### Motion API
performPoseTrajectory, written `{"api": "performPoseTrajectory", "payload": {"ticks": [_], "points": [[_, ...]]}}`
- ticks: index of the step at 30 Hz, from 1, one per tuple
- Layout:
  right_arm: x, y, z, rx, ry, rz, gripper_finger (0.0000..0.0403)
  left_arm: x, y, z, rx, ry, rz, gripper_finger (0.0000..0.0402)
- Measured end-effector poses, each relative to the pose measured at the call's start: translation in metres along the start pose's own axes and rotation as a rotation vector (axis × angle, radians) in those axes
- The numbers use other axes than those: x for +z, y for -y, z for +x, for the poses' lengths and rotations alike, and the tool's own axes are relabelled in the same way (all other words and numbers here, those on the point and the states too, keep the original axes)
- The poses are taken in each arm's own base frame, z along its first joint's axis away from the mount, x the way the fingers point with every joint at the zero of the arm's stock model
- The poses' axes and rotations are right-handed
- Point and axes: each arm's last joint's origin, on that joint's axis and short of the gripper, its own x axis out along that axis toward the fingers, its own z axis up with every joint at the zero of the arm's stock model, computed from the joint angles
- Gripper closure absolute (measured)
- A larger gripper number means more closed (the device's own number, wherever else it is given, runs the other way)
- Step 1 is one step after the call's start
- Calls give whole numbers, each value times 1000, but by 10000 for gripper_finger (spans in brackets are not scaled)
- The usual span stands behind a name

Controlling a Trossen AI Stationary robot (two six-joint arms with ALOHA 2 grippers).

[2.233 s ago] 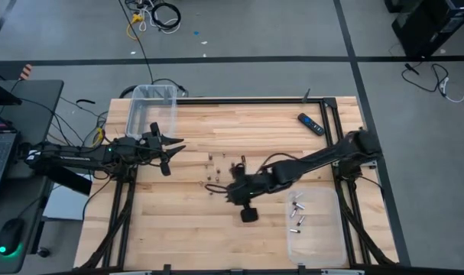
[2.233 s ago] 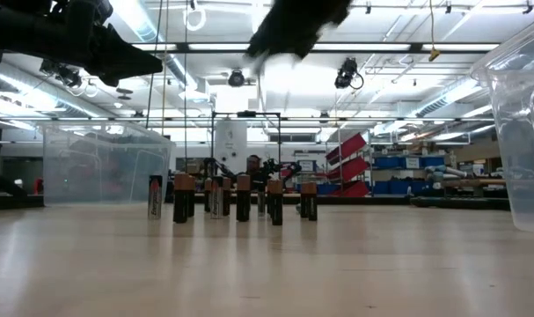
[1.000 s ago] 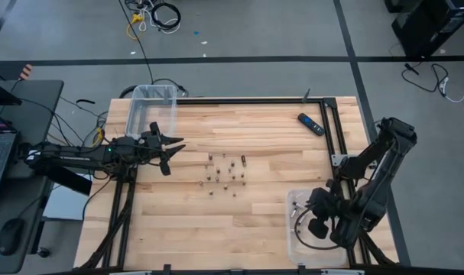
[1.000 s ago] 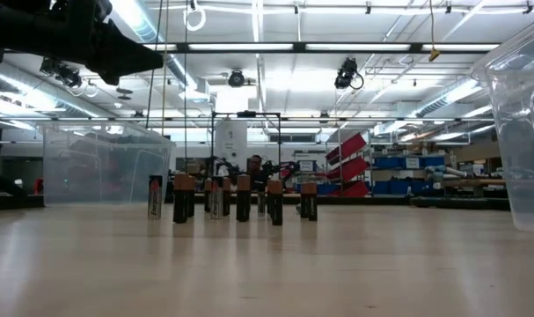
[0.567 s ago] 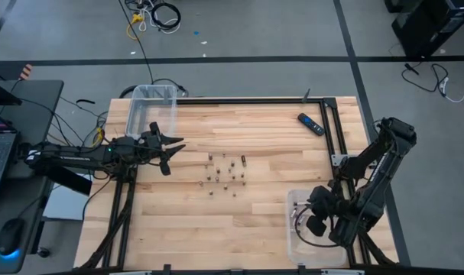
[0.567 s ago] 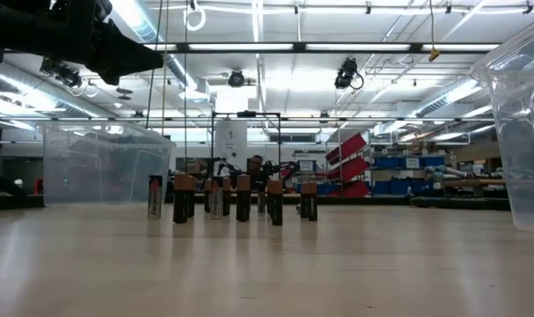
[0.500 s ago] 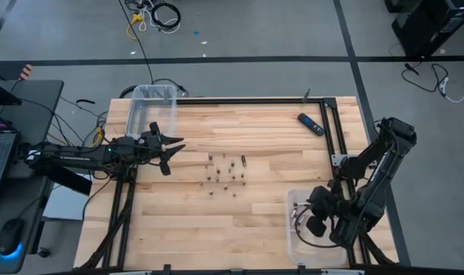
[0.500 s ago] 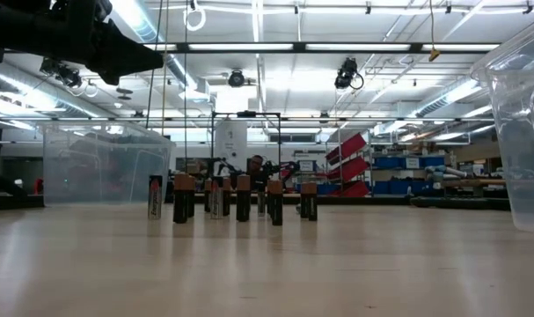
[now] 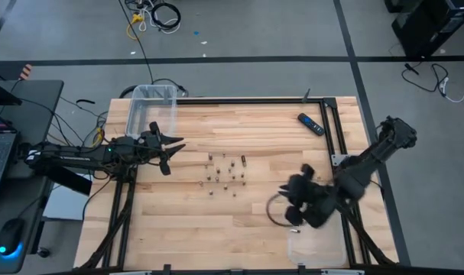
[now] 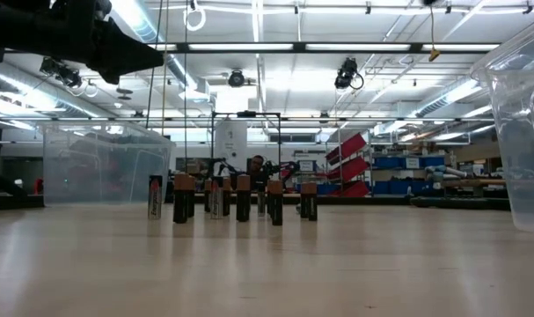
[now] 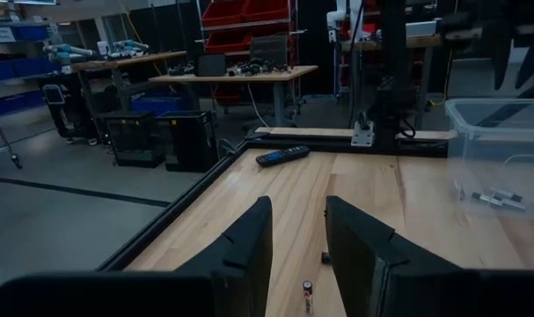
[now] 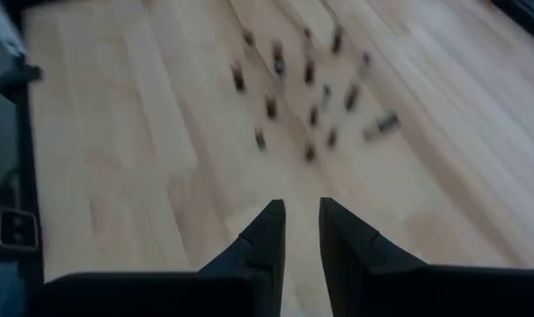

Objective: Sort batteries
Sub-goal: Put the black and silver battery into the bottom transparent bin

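The right arm has swung away from the clear bin (image 9: 317, 243) at the near right corner of the table (image 9: 186, 221), where it was hanging a moment ago. Now the right gripper (image 9: 291, 206) sits blurred over the bare wood just beside the bin's left edge, pointing toward the middle of the table. From its wrist camera its two dark fingers (image 12: 265, 231) stand a narrow gap apart with nothing between them.

The batteries (image 9: 225, 173) have not moved: a loose cluster stands upright mid-table, well apart from both grippers, with one cell lying on its side in the right wrist view. From table height they line up as dark cells with copper-coloured tops (image 10: 242, 197). A few more silvery cells (image 11: 500, 197) lie in the bin.

The left gripper (image 9: 173, 147) stays where it was, held above the table's left edge near the other clear bin (image 9: 150, 107), fingers (image 11: 249, 243) spread and empty. The black remote (image 9: 310, 124) lies at the far right.
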Motion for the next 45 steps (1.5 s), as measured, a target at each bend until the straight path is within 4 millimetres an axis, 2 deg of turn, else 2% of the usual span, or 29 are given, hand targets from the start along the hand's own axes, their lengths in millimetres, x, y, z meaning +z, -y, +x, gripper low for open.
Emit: {"api": "performPoseTrajectory", "payload": {"ticks": [7,12,18,24,30,40,45], "points": [[50,9,24,84,174,-172,344,-4,0,0,-13,-41,9,296],[80,17,39,92,311,-210,344,-8,1,0,-20,-81,1,295],[102,17,83,125,382,-273,344,-9,1,0,-20,-87,-7,295],[101,15,136,75,357,-317,343,-7,1,0,-19,-73,-6,295],[92,15,181,83,294,-267,338,-7,1,0,-19,-73,-5,295],[66,12,233,75,179,-224,307,-7,1,0,-18,-73,-4,295],[58,10,249,71,171,-225,282,-7,1,0,-18,-73,-4,295]]}}
